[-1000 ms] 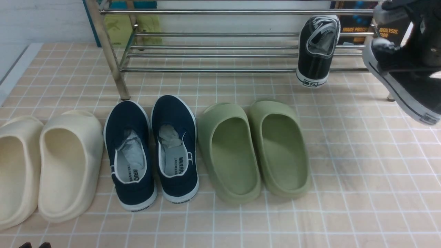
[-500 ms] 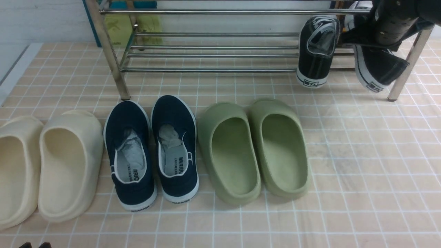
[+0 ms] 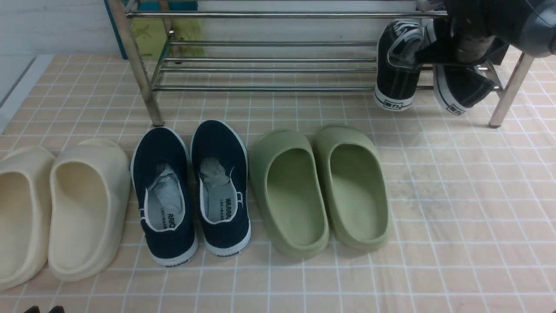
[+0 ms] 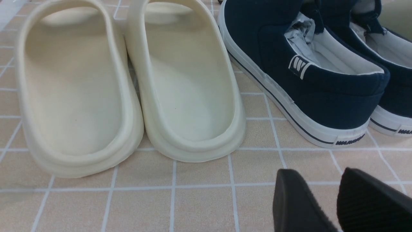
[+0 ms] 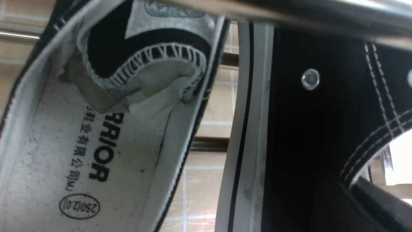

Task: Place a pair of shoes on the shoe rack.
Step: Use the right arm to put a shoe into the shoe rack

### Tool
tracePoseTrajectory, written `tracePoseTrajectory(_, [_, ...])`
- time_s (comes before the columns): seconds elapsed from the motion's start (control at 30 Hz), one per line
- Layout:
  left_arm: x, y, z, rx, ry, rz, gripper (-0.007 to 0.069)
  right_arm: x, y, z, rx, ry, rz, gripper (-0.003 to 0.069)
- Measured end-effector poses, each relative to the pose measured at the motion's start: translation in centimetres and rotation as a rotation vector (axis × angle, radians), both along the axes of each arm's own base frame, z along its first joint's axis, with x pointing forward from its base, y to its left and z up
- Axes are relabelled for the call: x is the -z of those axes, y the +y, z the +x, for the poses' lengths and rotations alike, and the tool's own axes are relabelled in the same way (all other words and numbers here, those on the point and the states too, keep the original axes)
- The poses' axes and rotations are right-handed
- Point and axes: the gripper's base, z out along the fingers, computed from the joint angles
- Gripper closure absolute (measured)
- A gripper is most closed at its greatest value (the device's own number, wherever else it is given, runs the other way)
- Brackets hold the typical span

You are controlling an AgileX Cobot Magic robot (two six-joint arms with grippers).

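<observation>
The shoe rack (image 3: pixel 269 43) spans the back of the tiled floor. One black sneaker (image 3: pixel 395 82) of the pair leans on its lower rails near the right end, heel toward me. My right gripper (image 3: pixel 467 48) is shut on the other black sneaker (image 3: pixel 464 87), holding it tilted just right of the first, under the top rail. In the right wrist view one finger (image 5: pixel 383 203) presses the held sneaker's (image 5: pixel 305 129) collar, beside the first sneaker's insole (image 5: pixel 96 145). My left gripper (image 4: pixel 325 180) hovers low over the tiles, shut and empty.
In front of the rack stand cream slippers (image 3: pixel 56 208), navy slip-on shoes (image 3: pixel 191 187) and green slippers (image 3: pixel 321 191) in a row. The rack's right leg (image 3: pixel 510 91) stands close to the held sneaker. Books (image 3: pixel 165 30) lean behind the rack.
My right gripper has carried the second sneaker from the right front of the rack leftward and back, in under the top rail beside the first. The left gripper has not moved.
</observation>
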Motion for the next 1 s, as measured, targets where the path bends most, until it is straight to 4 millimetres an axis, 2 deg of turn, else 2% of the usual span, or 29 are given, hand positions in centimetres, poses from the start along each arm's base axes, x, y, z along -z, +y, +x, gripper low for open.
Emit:
tracePoseTrajectory(0.07, [0.0,0.0,0.0,0.0,0.0,0.0,0.0385,0.1,0.0,0.1,-0.003,-0.004,0.001,0.0629])
tracePoseTrajectory(0.13, [0.0,0.0,0.0,0.0,0.0,0.0,0.0385,0.1,0.1,0.2,-0.008,-0.013,0.008,0.0573])
tracePoseTrajectory(0.27, [0.0,0.0,0.0,0.0,0.0,0.0,0.0385,0.0,0.4,0.3,-0.014,-0.022,0.042,0.0387])
tracePoseTrajectory(0.33, [0.0,0.0,0.0,0.0,0.0,0.0,0.0385,0.1,0.5,0.2,-0.013,-0.013,0.058,0.0337])
tracePoseTrajectory(0.4, [0.0,0.0,0.0,0.0,0.0,0.0,0.0385,0.1,0.8,-0.1,-0.046,0.026,0.074,0.0226])
tracePoseTrajectory(0.53, [0.0,0.0,0.0,0.0,0.0,0.0,0.0385,-0.6,0.4,-0.8,-0.084,0.084,0.131,0.0171])
tracePoseTrajectory(0.63, [0.0,0.0,0.0,0.0,0.0,0.0,0.0385,-1.1,-0.8,-1.0,-0.066,0.097,0.168,0.0172])
tracePoseTrajectory(0.67, [0.0,0.0,0.0,0.0,0.0,0.0,0.0385,-1.2,-2.2,-1.0,-0.044,0.103,0.196,0.0183])
tracePoseTrajectory(0.77, [0.0,0.0,0.0,0.0,0.0,0.0,0.0385,-1.1,-4.1,-0.8,-0.025,0.118,0.262,0.0236])
tracePoseTrajectory(0.87, [0.0,0.0,0.0,0.0,0.0,0.0,0.0385,-1.1,-4.6,-0.7,-0.069,0.125,0.334,0.0375])
tracePoseTrajectory(0.93, [0.0,0.0,0.0,0.0,0.0,0.0,0.0385,-1.1,-4.5,-0.7,-0.101,0.127,0.356,0.0523])
tracePoseTrajectory(1.0, [0.0,0.0,0.0,0.0,0.0,0.0,0.0385,-1.1,-4.5,-0.7,-0.112,0.128,0.353,0.0597])
